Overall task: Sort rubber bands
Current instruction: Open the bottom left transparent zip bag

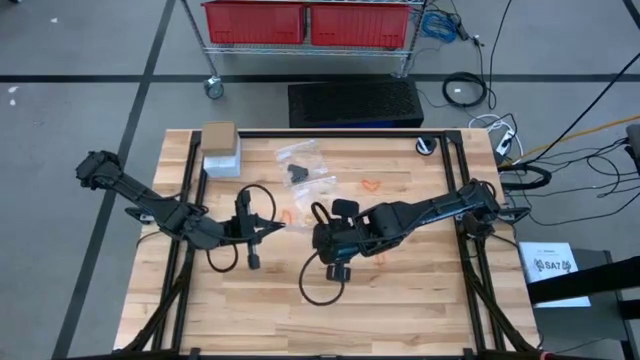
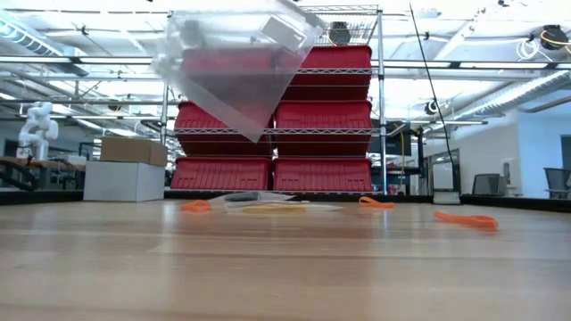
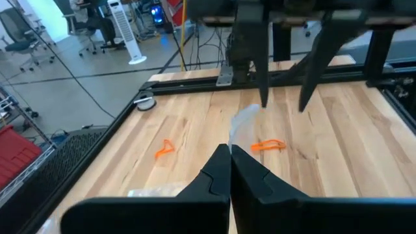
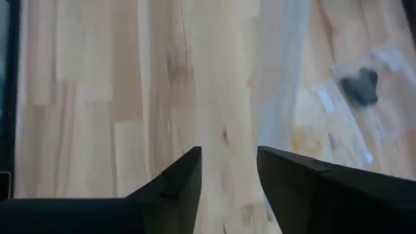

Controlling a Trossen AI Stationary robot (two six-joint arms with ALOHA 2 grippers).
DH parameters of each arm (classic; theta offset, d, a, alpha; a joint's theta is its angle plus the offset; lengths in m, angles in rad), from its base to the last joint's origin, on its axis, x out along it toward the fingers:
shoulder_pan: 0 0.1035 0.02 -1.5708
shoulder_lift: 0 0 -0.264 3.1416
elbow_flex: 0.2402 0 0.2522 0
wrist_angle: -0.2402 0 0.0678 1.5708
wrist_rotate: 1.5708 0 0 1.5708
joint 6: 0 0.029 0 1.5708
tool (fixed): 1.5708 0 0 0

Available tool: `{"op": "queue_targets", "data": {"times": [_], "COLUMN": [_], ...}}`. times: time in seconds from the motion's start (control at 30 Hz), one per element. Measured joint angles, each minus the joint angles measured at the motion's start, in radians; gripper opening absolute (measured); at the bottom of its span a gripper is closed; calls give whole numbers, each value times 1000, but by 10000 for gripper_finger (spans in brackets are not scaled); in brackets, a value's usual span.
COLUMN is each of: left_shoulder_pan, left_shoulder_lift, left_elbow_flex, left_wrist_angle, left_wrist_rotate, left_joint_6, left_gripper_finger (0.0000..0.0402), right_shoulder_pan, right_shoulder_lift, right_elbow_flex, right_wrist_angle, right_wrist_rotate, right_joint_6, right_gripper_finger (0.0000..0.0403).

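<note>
Rubber bands (image 1: 371,185), 12 o'clock on desk (image 1: 420,300): light, floppy, flat; you pinch raised loop edge. Right pincer (image 4: 227,172) parted, empty. Left pincer (image 3: 231,170) closed, holding clear bag.

Orange rubber bands (image 2: 466,219) on pale striped wood counter (image 1: 400,290); red bins (image 2: 323,174); clear bag (image 2: 234,62).

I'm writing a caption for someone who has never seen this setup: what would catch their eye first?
Probably the clear plastic bag hanging in mid-air above the wooden table in the low view, pinched in the shut left gripper. Next, the right gripper, jaws apart, sits just opposite at the table's middle. Bright orange rubber bands lie scattered on the wood, with red bins shelved behind.
</note>
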Motion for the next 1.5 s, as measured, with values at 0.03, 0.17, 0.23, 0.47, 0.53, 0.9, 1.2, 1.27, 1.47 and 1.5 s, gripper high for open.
{"op": "queue_targets", "data": {"times": [0.03, 0.17, 0.23, 0.47, 0.53, 0.9, 1.2, 1.27, 1.47, 1.5], "left_shoulder_pan": [0, 0, 0, 0, 0, 0, 0, 0, 0, 0], "left_shoulder_lift": [0, 1, 1, 1, 1, 2, 3, 3, 3, 3], "left_elbow_flex": [0, 0, 0, -1, -1, -1, -1, -1, -1, -1], "left_wrist_angle": [-1, 0, 0, 1, 1, 4, 3, 3, 3, 1], "left_wrist_rotate": [0, 1, 1, 2, 2, 9, 7, 3, 0, 0], "left_joint_6": [0, -1, -1, 0, 0, 0, -2, -2, -19, -25], "left_gripper_finger": [0, 0, 0, 0, 0, 0, 0, 0, 0, 0], "right_shoulder_pan": [-1, -1, -2, -23, -29, -53, -53, -51, -51, -51], "right_shoulder_lift": [-2, -14, -14, -7, -7, 27, 29, 29, 31, 37], "right_elbow_flex": [0, 1, 1, 1, 1, 0, 1, 1, 1, 2], "right_wrist_angle": [23, 74, 75, 128, 129, 164, 209, 208, 201, 201], "right_wrist_rotate": [7, 62, 94, 117, 118, 99, 94, 102, 186, 190], "right_joint_6": [-11, -67, -96, -148, -150, -183, -147, -132, -93, -90], "right_gripper_finger": [142, 116, 84, 9, 4, 0, 0, 0, 0, 0]}}
